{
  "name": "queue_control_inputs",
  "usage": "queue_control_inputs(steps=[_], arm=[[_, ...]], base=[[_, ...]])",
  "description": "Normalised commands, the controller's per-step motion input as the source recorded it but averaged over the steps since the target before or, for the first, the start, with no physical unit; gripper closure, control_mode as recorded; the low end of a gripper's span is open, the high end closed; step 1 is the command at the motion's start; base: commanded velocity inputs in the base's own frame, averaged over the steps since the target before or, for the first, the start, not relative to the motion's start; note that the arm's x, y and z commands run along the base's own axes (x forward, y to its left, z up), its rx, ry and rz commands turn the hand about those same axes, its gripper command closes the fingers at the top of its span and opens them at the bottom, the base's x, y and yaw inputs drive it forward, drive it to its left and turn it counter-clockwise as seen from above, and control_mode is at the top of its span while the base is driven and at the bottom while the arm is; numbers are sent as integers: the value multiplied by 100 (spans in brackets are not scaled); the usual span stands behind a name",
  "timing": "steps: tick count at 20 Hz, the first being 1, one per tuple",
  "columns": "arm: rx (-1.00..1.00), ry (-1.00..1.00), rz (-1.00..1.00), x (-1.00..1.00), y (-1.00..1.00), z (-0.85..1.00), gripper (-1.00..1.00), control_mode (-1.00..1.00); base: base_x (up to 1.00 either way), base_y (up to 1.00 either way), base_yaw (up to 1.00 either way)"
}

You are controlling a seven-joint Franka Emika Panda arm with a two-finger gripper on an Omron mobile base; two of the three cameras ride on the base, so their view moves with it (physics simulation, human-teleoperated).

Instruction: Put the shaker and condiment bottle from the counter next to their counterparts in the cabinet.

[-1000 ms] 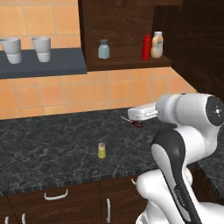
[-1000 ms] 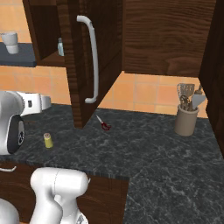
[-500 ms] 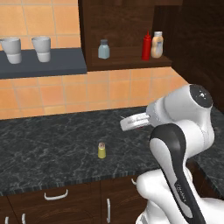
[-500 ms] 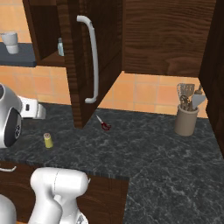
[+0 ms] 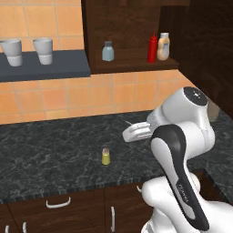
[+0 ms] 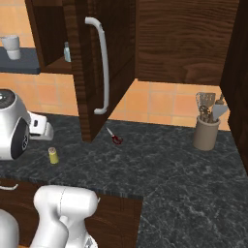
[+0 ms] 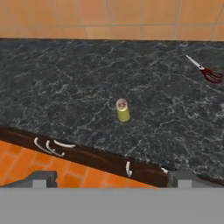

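Observation:
The yellow-green shaker [image 5: 105, 156] stands upright on the dark marbled counter [image 5: 45, 154]; it also shows in the right base view [image 6: 53, 155] and in mid hand view [image 7: 123, 110]. My gripper [image 5: 127, 135] hovers above the counter, to the right of the shaker and apart from it. In the hand view its fingertips [image 7: 42, 178] stand wide apart, open and holding nothing. The red condiment bottle [image 5: 152, 48] stands on the cabinet shelf [image 5: 132, 65], right beside the tan white-capped bottle [image 5: 163, 46]. The grey-blue shaker [image 5: 108, 51] stands further left on that shelf.
Red-handled scissors [image 6: 115, 138] lie on the counter near the open cabinet door [image 6: 97, 72]. A utensil holder [image 6: 206, 131] stands at the right. Two white cups [image 5: 28, 51] sit on the grey wall shelf. Drawers with white handles [image 5: 58, 203] run below the counter.
The arm has swung the hand left and downward, closer to the counter and the yellow-green shaker. The shaker and the bottles have not moved.

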Motion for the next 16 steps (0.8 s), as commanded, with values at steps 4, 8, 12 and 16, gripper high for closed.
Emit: queue_control_inputs(steps=[4, 8, 12, 16], arm=[[-10, 1, 0, 6, 17, -63, -100, -100], [-1, 0, 0, 23, 13, -34, -100, -100], [5, 0, 0, 43, 1, -3, -100, -100], [3, 0, 0, 58, 0, -6, -100, -100]], base=[[0, 0, 0], [0, 0, 0], [0, 0, 0], [0, 0, 0]])
